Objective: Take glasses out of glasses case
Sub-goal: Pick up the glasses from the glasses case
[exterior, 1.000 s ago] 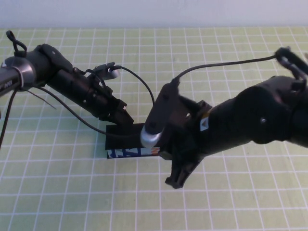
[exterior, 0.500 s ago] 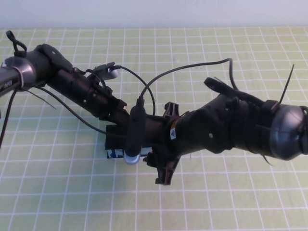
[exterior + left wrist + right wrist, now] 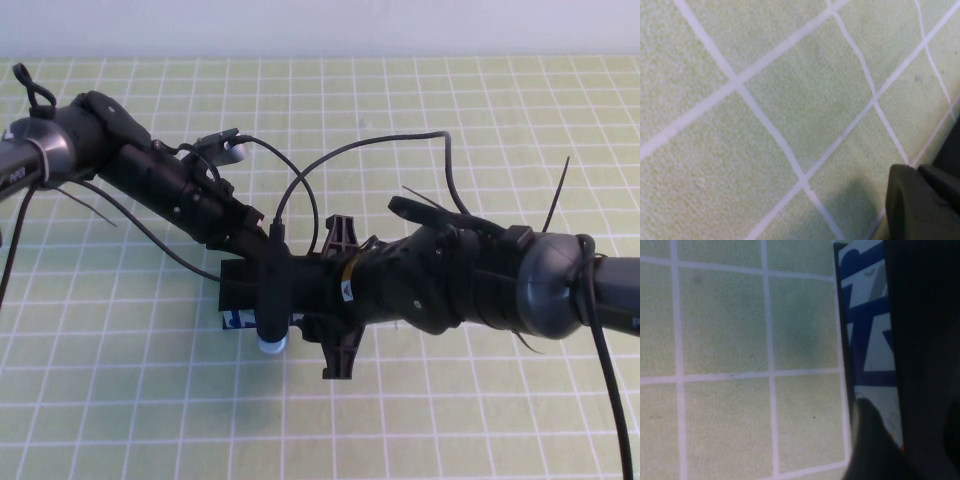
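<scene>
Broadly, the green gridded mat (image 3: 450, 400) carries the case (image 3: 240, 296) near its middle, long axis running left to right, white printed side facing the robot. Reaching steeply down from the right, the right gripper (image 3: 338, 300) sits over the case's right end. From the far left, the left gripper (image 3: 252, 238) angles down at its back edge. The left claw is closed, the right about half open.

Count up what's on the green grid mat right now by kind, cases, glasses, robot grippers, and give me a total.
Glasses case: 1, mostly hidden under the arms
Glasses: 0 visible
Grippers: 2, the left gripper at the case's far edge, the right gripper over the case
Total: 3
</scene>
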`<state>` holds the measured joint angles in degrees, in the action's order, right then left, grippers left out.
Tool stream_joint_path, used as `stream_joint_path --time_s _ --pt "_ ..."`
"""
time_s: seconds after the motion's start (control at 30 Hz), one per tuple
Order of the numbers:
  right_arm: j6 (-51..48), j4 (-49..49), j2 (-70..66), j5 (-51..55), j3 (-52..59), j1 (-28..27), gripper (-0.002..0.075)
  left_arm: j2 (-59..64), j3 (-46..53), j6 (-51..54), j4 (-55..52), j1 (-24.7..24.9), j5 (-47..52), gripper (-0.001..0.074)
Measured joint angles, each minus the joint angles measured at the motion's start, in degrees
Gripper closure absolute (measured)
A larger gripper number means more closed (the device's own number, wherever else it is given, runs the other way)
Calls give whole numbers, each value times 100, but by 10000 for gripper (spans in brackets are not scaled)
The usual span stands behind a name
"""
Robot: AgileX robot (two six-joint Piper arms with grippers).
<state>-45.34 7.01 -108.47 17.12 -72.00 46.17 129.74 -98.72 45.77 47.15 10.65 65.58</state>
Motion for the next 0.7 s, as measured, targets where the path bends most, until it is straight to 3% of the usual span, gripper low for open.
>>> stream_joint_path --time_s 0.27,0.7 --pt "0 147 -151 -78 0 -13 449 0 0 0 0 0 0 739" --pt "0 444 -151 -214 0 -35 593 9 0 0 0 0 23 739"
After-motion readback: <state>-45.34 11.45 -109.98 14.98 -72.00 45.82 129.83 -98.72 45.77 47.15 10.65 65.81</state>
